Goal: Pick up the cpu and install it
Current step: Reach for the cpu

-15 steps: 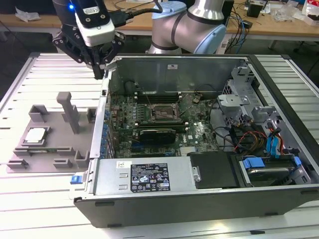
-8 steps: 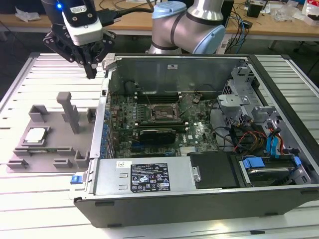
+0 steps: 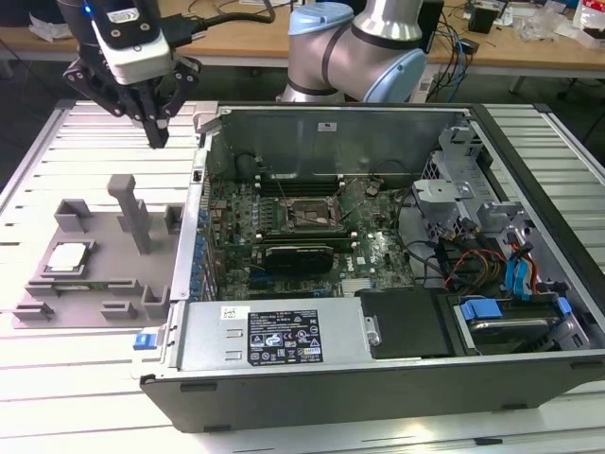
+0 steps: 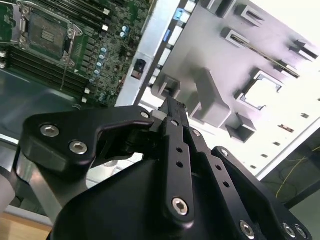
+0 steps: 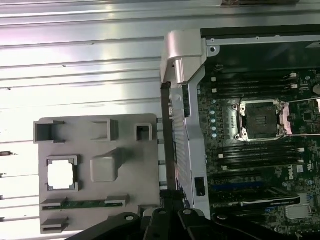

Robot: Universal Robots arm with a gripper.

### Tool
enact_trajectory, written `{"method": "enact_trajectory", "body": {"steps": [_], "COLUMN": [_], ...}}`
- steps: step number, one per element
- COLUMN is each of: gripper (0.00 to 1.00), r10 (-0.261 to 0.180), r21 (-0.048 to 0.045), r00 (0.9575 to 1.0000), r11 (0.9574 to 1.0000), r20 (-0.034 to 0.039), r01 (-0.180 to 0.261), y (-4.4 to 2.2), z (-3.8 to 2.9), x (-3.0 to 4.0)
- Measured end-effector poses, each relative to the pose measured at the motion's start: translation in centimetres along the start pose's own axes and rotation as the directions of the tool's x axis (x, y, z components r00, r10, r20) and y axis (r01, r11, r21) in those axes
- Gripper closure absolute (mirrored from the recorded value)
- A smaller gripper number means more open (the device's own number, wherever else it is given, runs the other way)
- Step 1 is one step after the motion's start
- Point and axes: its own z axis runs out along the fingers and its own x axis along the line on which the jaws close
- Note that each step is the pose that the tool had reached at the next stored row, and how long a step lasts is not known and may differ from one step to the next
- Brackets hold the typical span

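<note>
1. The black gripper (image 3: pixel 158 138) hangs in the air on the end of the silver and pale-blue robot arm (image 3: pixel 359 47), above the slatted pale metal table (image 3: pixel 57 397).
2. Its two black fingers (image 4: pixel 176 150) are pressed together into a single point, with nothing between them.
3. The cpu, a small flat square chip with a shiny silver top (image 3: pixel 68 257), lies well below the fingertips and off to the exterior view's left of them. It sits flat in a square recess of the grey plastic tray with upright blocks (image 3: pixel 95 284), well apart from the fingers. In the first wrist view it glares as a pale square (image 5: pixel 61 175).
4. The tall grey upright block of that tray (image 3: pixel 132 213) stands almost directly under the fingertips, closer to them than the chip is.
5. To the exterior view's right of the fingers lies the open black and grey computer case (image 3: pixel 378 350), on its side, with its near corner just beside them.
6. Inside the case is the green motherboard (image 3: pixel 378 251) with its black rectangular socket frame and metal bracket (image 3: pixel 312 216), lower than the fingers and well apart from them. The socket also shows in both wrist views (image 5: pixel 260 120) (image 4: pixel 47 35).
</note>
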Motion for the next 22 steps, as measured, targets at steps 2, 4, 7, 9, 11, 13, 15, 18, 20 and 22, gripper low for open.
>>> {"method": "enact_trajectory", "body": {"steps": [2,4,7,9,11,13,15,18,20,22], "gripper": [0.89,0.89,0.89,0.89,0.89,0.89,0.89,0.89,0.89,0.89], "r10": [0.0,0.0,0.0,0.0,0.0,-0.001,0.0,-0.001,-0.001,-0.001], "r21": [-0.0001,-0.0001,-0.0002,-0.0004,-0.0005,-0.0006,-0.0007,-0.001,-0.001,-0.0011], "r00": [1.0,1.0,1.0,1.0,1.0,1.0,0.9999,0.9999,0.9999,0.9999], "r11": [1.0,1.0,1.0,1.0,1.0,1.0,1.0,1.0,1.0,1.0], "r20": [0.0008,0.0017,0.0031,0.0048,0.0066,0.0088,0.0103,0.0128,0.0137,0.0138], "r01": [0.0,0.0,0.0,0.0,0.0,0.001,0.0,0.001,0.001,0.001], "y": [0.04,0.07,0.14,0.2,0.25,0.3,0.34,0.33,0.24,0.19], "z": [-0.02,-0.03,-0.06,-0.08,-0.1,-0.12,-0.1,0.01,0.35,0.68], "x": [0.5,1.03,1.91,2.88,3.76,4.73,5.59,7.5,8.56,8.97]}}
